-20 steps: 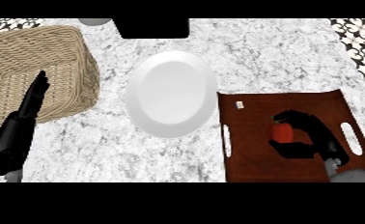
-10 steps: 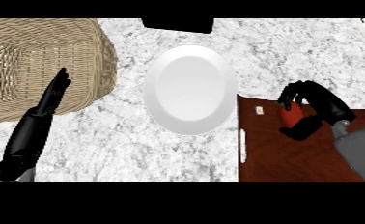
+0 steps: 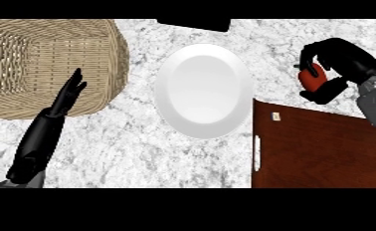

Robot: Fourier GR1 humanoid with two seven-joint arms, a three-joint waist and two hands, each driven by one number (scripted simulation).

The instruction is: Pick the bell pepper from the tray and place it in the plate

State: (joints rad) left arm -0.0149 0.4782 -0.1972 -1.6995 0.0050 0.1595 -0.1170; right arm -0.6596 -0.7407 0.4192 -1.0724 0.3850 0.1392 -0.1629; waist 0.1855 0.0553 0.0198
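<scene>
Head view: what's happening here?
The right hand is curled round the red bell pepper and holds it above the counter, beyond the far edge of the brown tray and right of the white plate. Nothing lies on the plate. The left hand rests open, fingers up, in front of the wicker basket.

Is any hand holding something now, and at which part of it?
The right hand holds the red bell pepper, fingers and thumb curled round its sides. The left hand is open and holds nothing.
</scene>
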